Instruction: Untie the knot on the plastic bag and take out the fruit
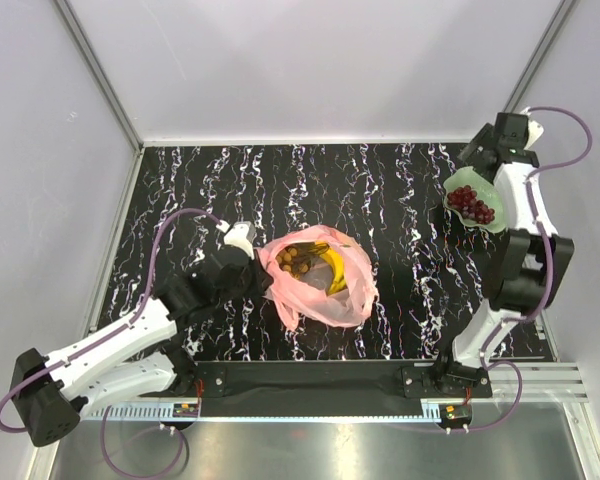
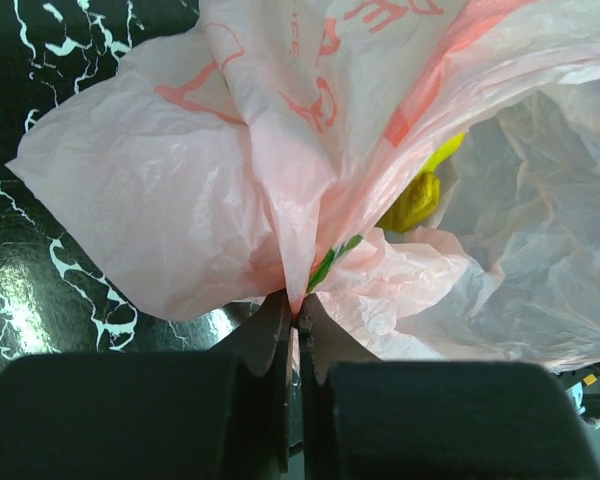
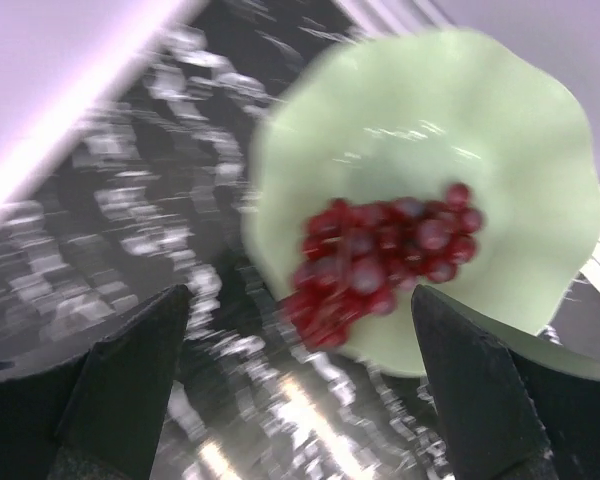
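Top external view: we're looking down into a pale-walled enclosure (image 1: 310,70) with metal posts in the corners, the biggest thing in shot.
Table (image 1: 400,300): black and glossy, veined white like marble, and it covers most of the floor of the enclosure.
Plastic bag (image 1: 315,295): thin, crinkled and salmon-pink, it's lying left of the table's centre with its mouth gaping upward, and we can see straight in.
Green plate (image 1: 464,178): pale and wavy-rimmed, it's sitting at the far right of the table, well apart from the bag.
Bananas (image 1: 332,268): yellow, inside the bag, showing through the open mouth.
Grapes (image 1: 471,203): a dark red bunch on the plate, and on the blurred right wrist view one end reaches the rim.
Brown fruits (image 1: 298,260): a small round cluster in the bag, just beside the bananas.
Left gripper (image 2: 293,312): it's pinched tight on a gathered fold at the bag's left edge, with film fanning out above the fingertips.
Right gripper (image 3: 300,295): the jaws are spread wide over the plate with nothing in them, and we see the grapes below the gap.
Print (image 2: 315,100): red lettering on the bag, creased and cut off, so we can't make out a word.
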Motion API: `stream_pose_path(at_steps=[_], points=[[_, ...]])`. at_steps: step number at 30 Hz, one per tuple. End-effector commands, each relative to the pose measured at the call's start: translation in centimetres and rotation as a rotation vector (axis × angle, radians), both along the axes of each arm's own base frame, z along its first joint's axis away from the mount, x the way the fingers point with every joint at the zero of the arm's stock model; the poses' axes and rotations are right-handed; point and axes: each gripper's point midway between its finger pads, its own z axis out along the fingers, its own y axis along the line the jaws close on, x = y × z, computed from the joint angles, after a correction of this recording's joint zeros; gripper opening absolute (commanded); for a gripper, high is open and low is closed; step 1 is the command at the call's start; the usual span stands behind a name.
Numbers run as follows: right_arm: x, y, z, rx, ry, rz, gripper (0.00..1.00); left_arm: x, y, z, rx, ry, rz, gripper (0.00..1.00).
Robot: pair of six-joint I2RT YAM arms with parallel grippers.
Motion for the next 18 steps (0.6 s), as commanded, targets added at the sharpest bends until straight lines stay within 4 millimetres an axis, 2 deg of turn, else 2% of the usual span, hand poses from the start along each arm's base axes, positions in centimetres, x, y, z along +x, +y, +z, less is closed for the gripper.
stream_pose_path(at_steps=[1, 2, 3, 5, 6, 8, 9, 10, 12, 13, 16, 17, 18], points=[[-0.8, 4.3, 14.0, 0.043, -0.347, 0.205, 1.0, 0.6, -0.4, -0.2, -0.022, -0.036, 0.0, 0.03], [-1.8, 6.1, 16.8, 0.062, -0.415, 0.282, 1.0, 0.5, -0.2, -0.8, -0.011, -0.03, 0.0, 0.02], [-2.4, 9.1, 18.1, 0.129, -0.45, 0.417, 1.0, 0.6, -0.2, -1.0, -0.009, -0.032, 0.002, 0.02], [-4.7, 13.0, 20.6, 0.173, -0.502, 0.566, 1.0, 0.5, 0.0, -2.2, 0.011, -0.016, 0.005, 0.02], [-6.0, 16.6, 21.4, 0.213, -0.515, 0.7, 1.0, 0.5, 0.0, -2.4, 0.013, -0.016, 0.003, 0.01], [-9.0, 21.2, 22.8, 0.225, -0.545, 0.868, 0.99, 0.4, -0.1, -3.3, 0.028, 0.004, -0.002, 0.01], [-10.3, 23.0, 23.0, 0.236, -0.546, 0.943, 0.98, 0.3, -0.1, -3.6, 0.035, 0.012, -0.005, 0.01], [-12.5, 27.3, 23.0, 0.255, -0.538, 1.083, 0.98, 0.3, -0.1, -3.8, 0.037, 0.016, -0.007, 0.0], [-15.7, 30.4, 22.7, 0.294, -0.539, 1.189, 0.91, 0.1, -0.1, -4.4, 0.048, 0.03, -0.013, 0.0], [-18.4, 32.8, 22.1, 0.31, -0.534, 1.291, 0.89, 0.1, 0.0, -4.6, 0.053, 0.032, -0.011, 0.0], [-21.9, 35.5, 21.4, 0.342, -0.536, 1.388, 0.82, 0.0, 0.3, -5.3, 0.065, 0.038, -0.006, 0.0], [-24.1, 36.8, 20.8, 0.372, -0.528, 1.45, 0.81, 0.1, 0.4, -5.4, 0.067, 0.034, -0.001, 0.0], [-24.6, 37.3, 20.6, 0.391, -0.531, 1.456, 0.8, 0.2, 0.4, -5.7, 0.07, 0.035, 0.003, 0.0]])
